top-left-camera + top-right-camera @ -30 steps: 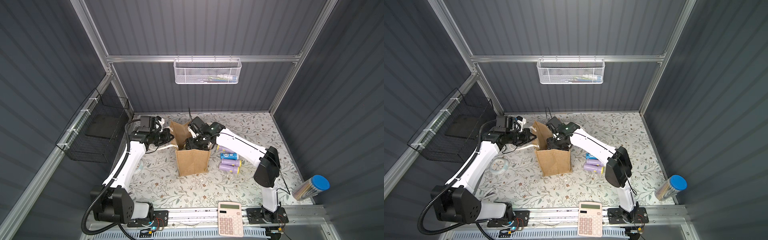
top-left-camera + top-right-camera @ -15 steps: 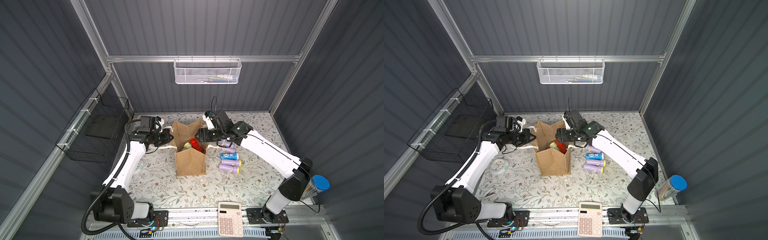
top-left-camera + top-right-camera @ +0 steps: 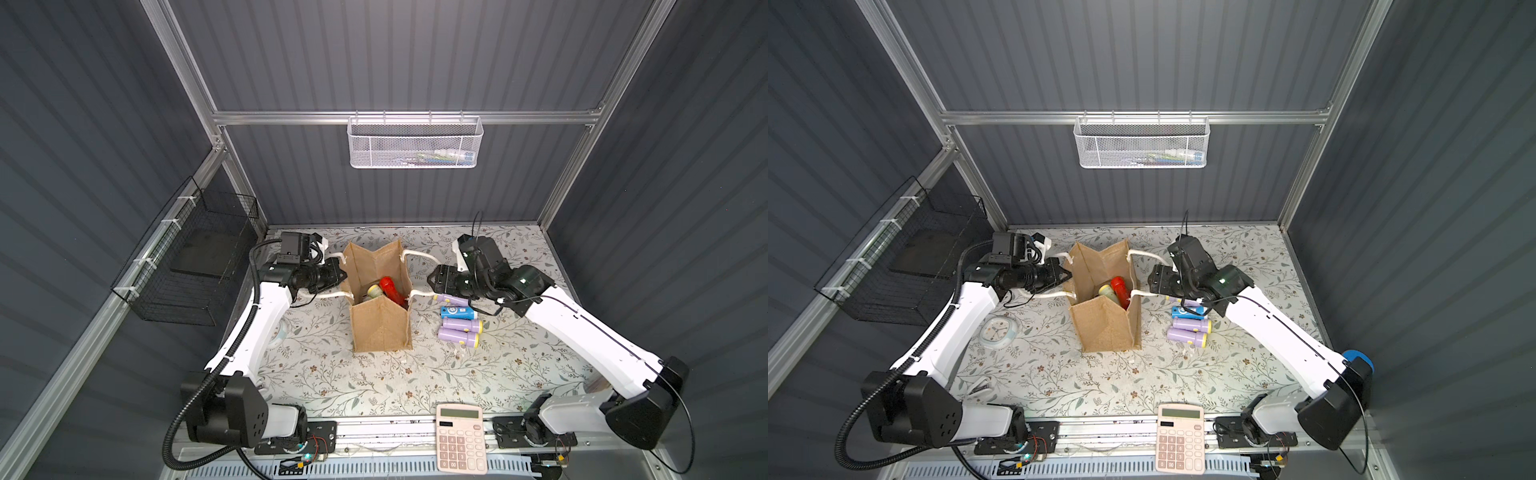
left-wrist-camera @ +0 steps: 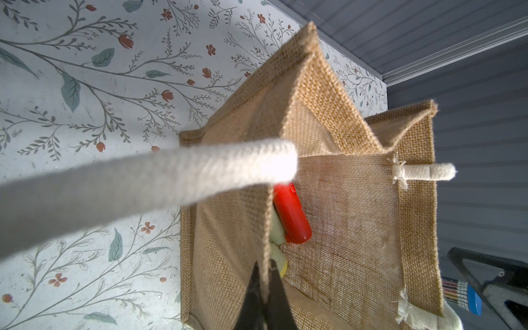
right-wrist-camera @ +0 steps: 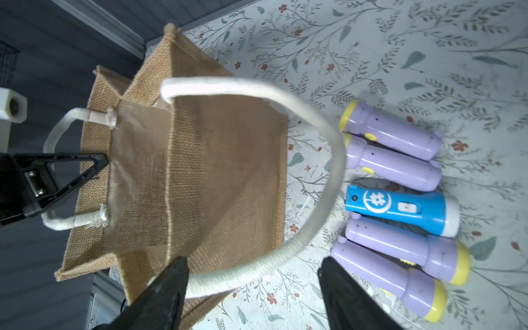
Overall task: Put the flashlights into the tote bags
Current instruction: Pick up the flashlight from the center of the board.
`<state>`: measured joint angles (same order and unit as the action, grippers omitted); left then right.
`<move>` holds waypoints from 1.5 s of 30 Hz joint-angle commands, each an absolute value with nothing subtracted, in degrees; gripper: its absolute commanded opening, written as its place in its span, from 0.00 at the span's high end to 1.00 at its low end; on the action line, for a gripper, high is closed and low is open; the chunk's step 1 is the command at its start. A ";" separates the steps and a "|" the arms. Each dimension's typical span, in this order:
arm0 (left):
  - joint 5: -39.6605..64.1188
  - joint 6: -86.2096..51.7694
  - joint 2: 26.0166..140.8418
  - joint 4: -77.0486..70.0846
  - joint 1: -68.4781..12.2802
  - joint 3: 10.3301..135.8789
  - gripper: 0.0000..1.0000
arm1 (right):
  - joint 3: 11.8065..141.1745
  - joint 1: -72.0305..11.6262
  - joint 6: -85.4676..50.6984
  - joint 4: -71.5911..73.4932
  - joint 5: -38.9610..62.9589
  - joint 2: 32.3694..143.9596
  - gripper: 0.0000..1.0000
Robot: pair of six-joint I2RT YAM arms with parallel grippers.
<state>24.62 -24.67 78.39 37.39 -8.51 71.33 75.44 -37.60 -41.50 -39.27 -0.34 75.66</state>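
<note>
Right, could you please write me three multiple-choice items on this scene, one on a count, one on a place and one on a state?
1. How many lilac flashlights lie on the table beside the tote bag?
A) two B) four C) six

2. Where is the red flashlight?
A) inside the tote bag B) on the table C) under the tote bag

3. What state is the left gripper in?
A) open above the table B) shut on the tote bag's rim C) shut on a lilac flashlight

Answers:
1 B, since the right wrist view shows four, two on each side of the blue flashlight.
2 A, since both top views show it through the bag's open mouth.
3 B, since the left wrist view shows its jaws pinching the jute edge.
</note>
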 commanded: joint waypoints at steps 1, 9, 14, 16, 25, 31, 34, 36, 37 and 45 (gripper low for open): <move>24.57 -23.31 77.35 37.61 -8.17 74.34 1.00 | 72.77 -36.76 -46.80 -41.61 -2.82 72.89 0.26; 25.11 -23.37 77.43 37.47 -8.17 74.49 1.00 | 61.52 -36.65 -63.63 -41.02 -1.21 66.80 0.26; 25.64 -23.29 77.61 37.44 -8.17 74.29 1.00 | 53.20 -36.56 -73.77 -36.71 0.39 64.72 0.27; 26.07 -23.36 77.78 37.18 -8.17 74.18 1.00 | 51.85 -36.56 -75.34 -35.51 0.96 64.72 0.27; 27.62 -23.73 77.72 36.35 -8.17 72.97 1.00 | 47.81 -36.56 -84.63 -32.52 2.85 69.36 0.29; 28.55 -23.70 77.87 36.25 -8.17 72.51 1.00 | 44.56 -36.58 -92.24 -27.48 4.65 73.72 0.31; 28.64 -23.64 77.72 36.16 -8.17 72.47 1.00 | 45.24 -36.58 -93.43 -27.55 3.98 75.88 0.31; 28.66 -23.57 77.61 36.13 -8.17 72.42 1.00 | 45.41 -36.56 -94.39 -27.14 3.40 77.10 0.31; 28.66 -23.55 77.53 36.04 -8.17 72.42 1.00 | 45.67 -36.56 -94.86 -26.92 3.20 77.89 0.32; 28.52 -22.62 78.07 37.52 -8.17 73.82 1.00 | 48.21 -36.39 -97.12 -27.37 3.08 84.33 0.33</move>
